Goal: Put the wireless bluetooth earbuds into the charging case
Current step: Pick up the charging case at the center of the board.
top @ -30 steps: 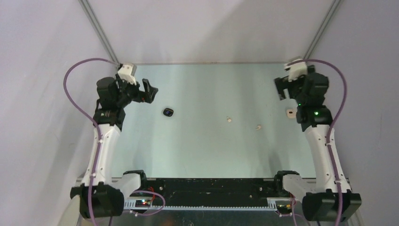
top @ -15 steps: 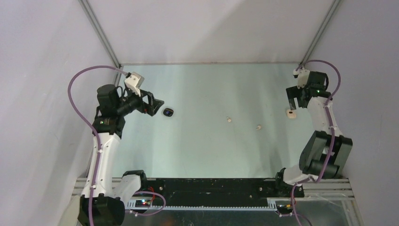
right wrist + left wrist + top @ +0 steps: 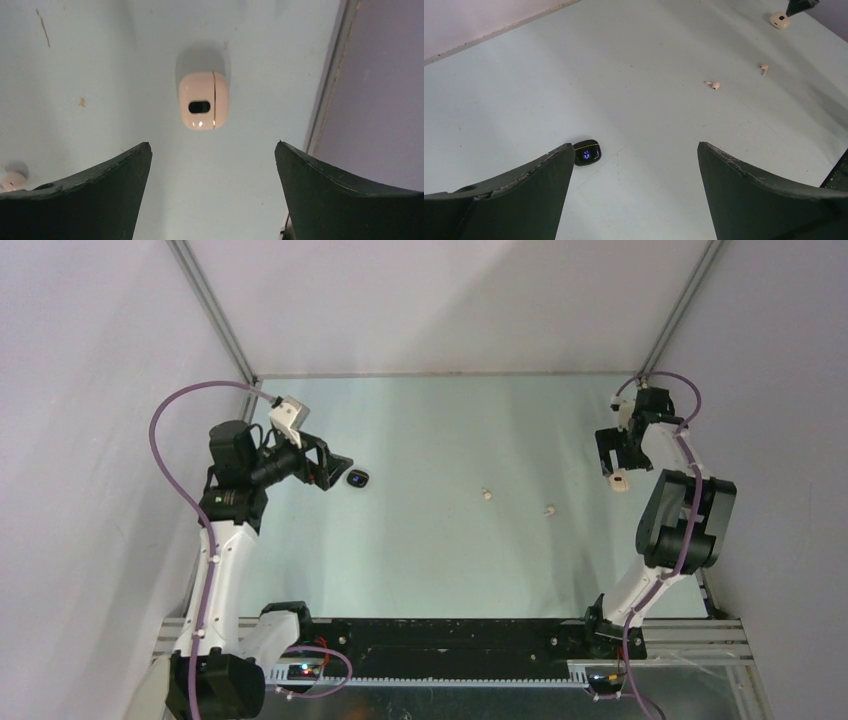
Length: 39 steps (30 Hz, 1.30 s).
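Observation:
Two off-white earbuds lie apart on the table's middle right; the left wrist view shows them far ahead. A black charging case with a lit blue display sits just right of my left gripper, beside its left fingertip. That gripper is open and empty. An off-white charging case, lid shut, lies by the right wall. My right gripper hangs open above it, the case ahead of its empty jaws.
A purple wall and the table's metal edge strip run close along the right finger. One earbud peeks in at the right wrist view's left edge. Grey walls enclose the table on three sides.
The right arm has folded back and its gripper has come down over the off-white case. The left gripper turned and reached toward the black case, then held almost still.

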Each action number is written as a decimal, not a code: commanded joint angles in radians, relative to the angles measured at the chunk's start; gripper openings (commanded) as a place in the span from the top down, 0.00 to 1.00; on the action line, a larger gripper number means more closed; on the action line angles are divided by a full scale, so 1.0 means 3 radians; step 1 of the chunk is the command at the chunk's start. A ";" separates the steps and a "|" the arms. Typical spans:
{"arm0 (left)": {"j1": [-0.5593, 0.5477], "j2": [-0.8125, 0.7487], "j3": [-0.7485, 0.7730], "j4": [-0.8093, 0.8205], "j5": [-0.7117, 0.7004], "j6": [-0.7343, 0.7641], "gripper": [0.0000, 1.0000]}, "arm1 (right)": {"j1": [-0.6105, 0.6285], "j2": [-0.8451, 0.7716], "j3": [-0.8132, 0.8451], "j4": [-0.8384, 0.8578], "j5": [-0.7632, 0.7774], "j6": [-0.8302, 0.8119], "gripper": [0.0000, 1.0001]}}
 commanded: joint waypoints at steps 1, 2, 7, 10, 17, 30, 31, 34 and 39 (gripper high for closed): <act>-0.0013 0.0024 -0.0013 0.0067 0.0057 0.0000 0.01 | 0.0040 0.0304 0.0443 -0.0303 -0.0033 0.0338 0.04; -0.0011 0.0019 -0.0013 0.0068 0.0050 0.0000 0.01 | 0.0039 0.0345 0.0475 -0.0326 -0.0054 0.0359 0.05; -0.0011 0.0013 -0.0023 0.0072 0.0031 0.0002 0.01 | 0.0008 0.0607 0.0606 -0.0374 -0.0008 0.0515 0.10; -0.0012 0.0030 -0.0029 0.0071 0.0032 0.0002 0.01 | -0.0053 0.0673 0.0606 -0.0393 -0.0040 0.0541 0.12; -0.0013 0.0078 -0.0028 0.0092 0.0102 -0.0029 0.01 | -0.0202 0.0802 0.0618 -0.0459 -0.0231 0.0543 0.21; -0.0017 0.0091 -0.0026 0.0090 0.0092 -0.0030 0.01 | -0.0151 0.0916 0.0621 -0.0409 -0.0393 0.0505 0.46; -0.0018 0.0093 -0.0027 0.0092 0.0093 -0.0030 0.01 | -0.0137 0.0918 0.0614 -0.0404 -0.0398 0.0498 0.50; -0.0016 0.0103 -0.0029 0.0091 0.0093 -0.0036 0.01 | -0.0106 0.0907 0.0611 -0.0383 -0.0387 0.0490 0.59; -0.0019 0.0122 -0.0027 0.0097 0.0091 -0.0038 0.01 | -0.0006 0.0771 0.0556 -0.0323 -0.0334 0.0457 0.71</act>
